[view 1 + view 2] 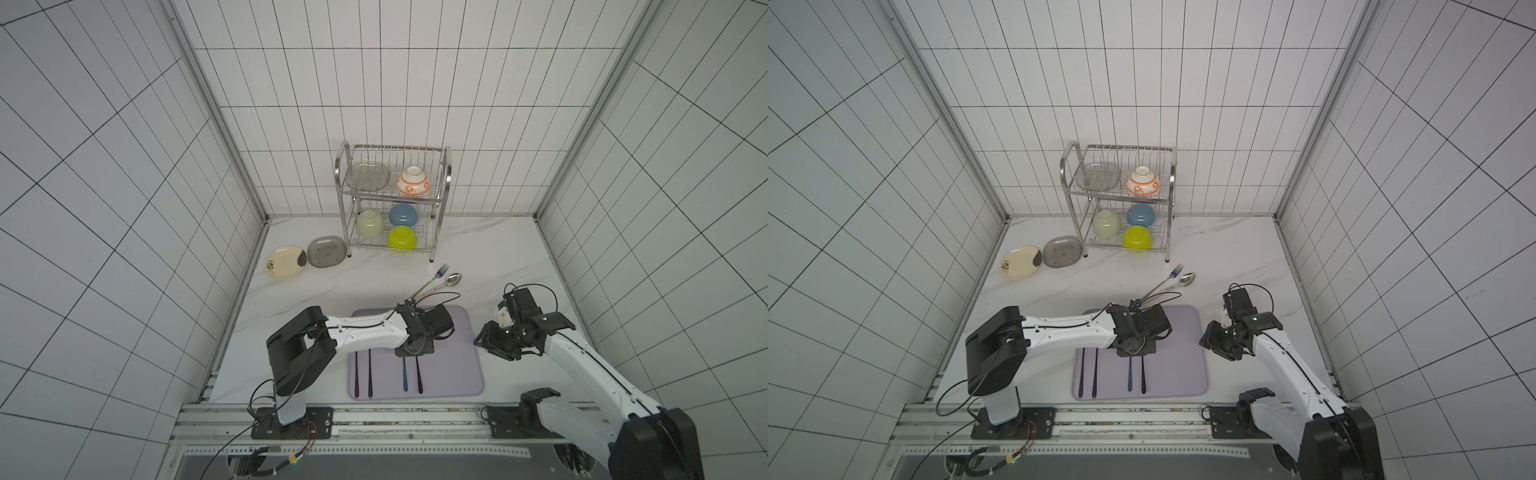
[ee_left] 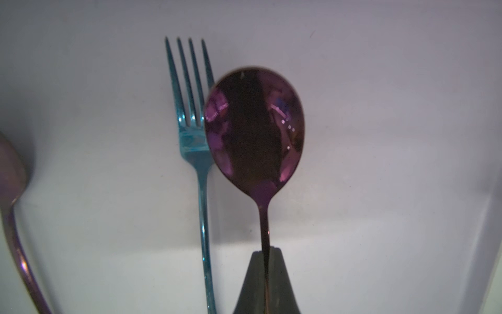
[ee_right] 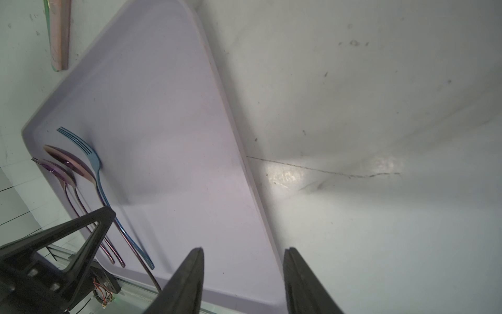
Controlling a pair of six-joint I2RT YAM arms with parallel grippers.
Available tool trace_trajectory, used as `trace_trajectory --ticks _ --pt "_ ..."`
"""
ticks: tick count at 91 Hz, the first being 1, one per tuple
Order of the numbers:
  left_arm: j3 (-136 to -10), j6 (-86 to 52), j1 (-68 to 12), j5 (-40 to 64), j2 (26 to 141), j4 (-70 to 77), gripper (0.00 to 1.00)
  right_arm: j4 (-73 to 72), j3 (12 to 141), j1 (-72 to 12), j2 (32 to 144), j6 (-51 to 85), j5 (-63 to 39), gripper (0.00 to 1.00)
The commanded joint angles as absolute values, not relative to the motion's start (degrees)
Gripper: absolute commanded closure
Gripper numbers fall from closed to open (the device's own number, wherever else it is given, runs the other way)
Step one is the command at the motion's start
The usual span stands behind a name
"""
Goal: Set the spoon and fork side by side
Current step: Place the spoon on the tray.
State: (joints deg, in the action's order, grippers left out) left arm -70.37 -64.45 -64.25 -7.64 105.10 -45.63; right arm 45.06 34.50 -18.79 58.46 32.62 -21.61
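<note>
While left gripper (image 2: pixel 267 271) clamps purple spoon (image 2: pixel 254 127) by the handle, its bowl appears to overlap blue fork (image 2: pixel 190 141) tines; releasing could drop it onto them. Right gripper (image 3: pixel 244 252) hangs open, empty.

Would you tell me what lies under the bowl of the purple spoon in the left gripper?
The lavender mat shows all around the purple spoon, with the blue fork alongside. Its bowl hides the edge of the fork's head, part of one tine and the mat beneath.

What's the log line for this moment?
left gripper: shut on purple spoon handle | purple spoon: beside blue fork, over mat, not released | right gripper: open, empty, above mat edge
</note>
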Motion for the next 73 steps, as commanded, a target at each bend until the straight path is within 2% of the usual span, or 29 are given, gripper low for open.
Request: trace_trajectory --ticks 1,73 --pt "-71.0 -63.5 -64.3 -7.9 106.9 -43.9 1.0 46.5 33.9 -19.2 57.6 33.0 -20.6 0.5" --pt "-73.1 -59.3 -64.3 -8.6 110.3 -43.8 0.98 46.6 34.1 -19.2 57.9 33.1 -20.1 0.49"
